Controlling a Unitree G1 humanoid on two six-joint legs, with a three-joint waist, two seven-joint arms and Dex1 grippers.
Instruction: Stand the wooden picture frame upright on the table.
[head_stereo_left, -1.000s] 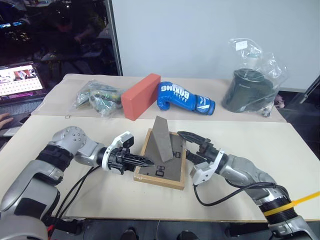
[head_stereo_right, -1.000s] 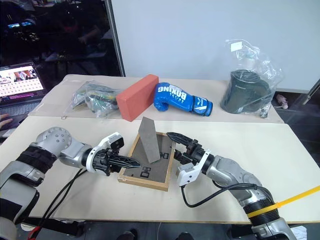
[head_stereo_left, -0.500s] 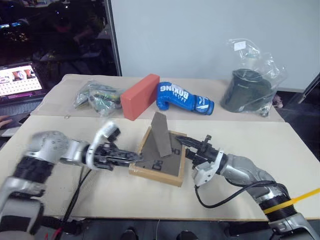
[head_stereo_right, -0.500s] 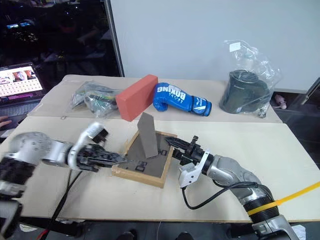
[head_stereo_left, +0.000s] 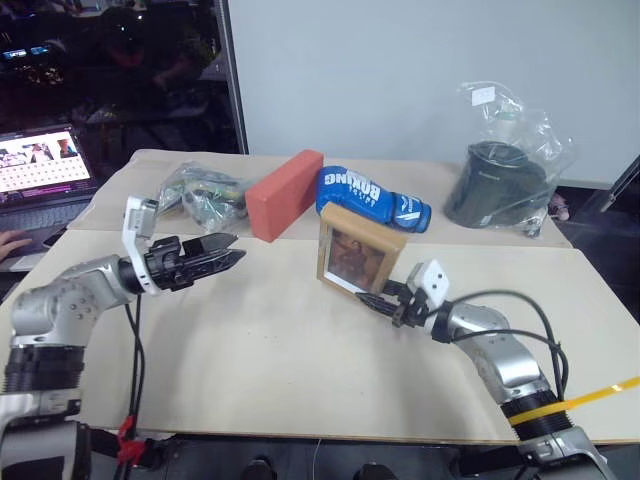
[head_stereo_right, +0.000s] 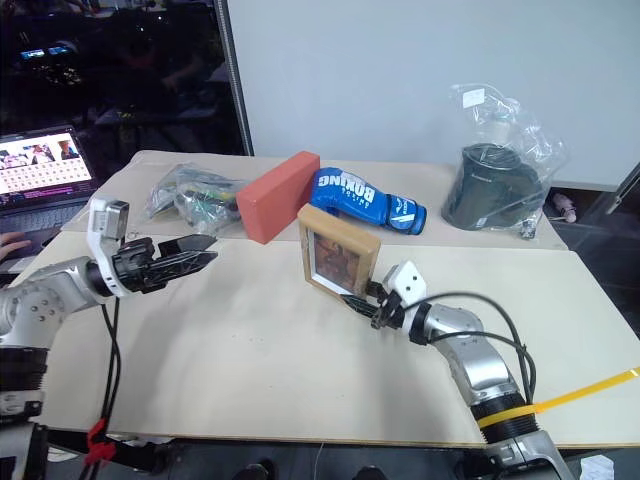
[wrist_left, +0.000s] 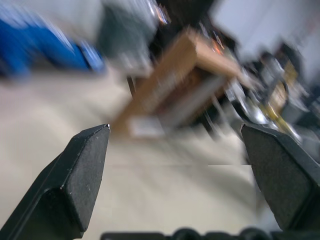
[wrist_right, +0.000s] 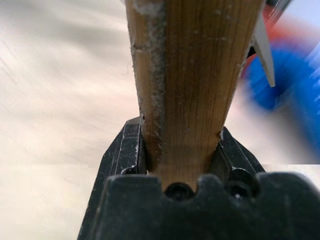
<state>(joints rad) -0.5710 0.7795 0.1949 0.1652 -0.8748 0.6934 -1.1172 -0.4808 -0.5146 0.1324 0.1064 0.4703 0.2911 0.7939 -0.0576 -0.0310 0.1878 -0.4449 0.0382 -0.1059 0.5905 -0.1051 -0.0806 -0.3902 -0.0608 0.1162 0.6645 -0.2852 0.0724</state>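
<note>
Two joined beige sections make up the table (head_stereo_left: 300, 350), and we see the seam running across it behind the work area. Along the far section we note a clear bag holding a dark pot-like thing (head_stereo_left: 500, 180), a blue boxing glove (head_stereo_left: 372, 195), an orange-red brick-shaped block (head_stereo_left: 284, 192) and a crumpled plastic bag (head_stereo_left: 200, 195); a lit laptop (head_stereo_left: 38, 165) sits off the table's left end.

Near the middle of the near section, just in front of the glove, the wooden picture frame (head_stereo_left: 360, 250) stands upright with its reddish-brown portrait facing us. We cannot tell whether its base rests on the tabletop.

Right gripper (head_stereo_left: 385, 303) is at the frame's lower right corner; in its wrist view the two black fingers (wrist_right: 127, 152) are clamped on either face of the wooden edge.

Left gripper (head_stereo_left: 225, 252) hovers well to the left of the frame, jaws spread wide and holding nothing.
</note>
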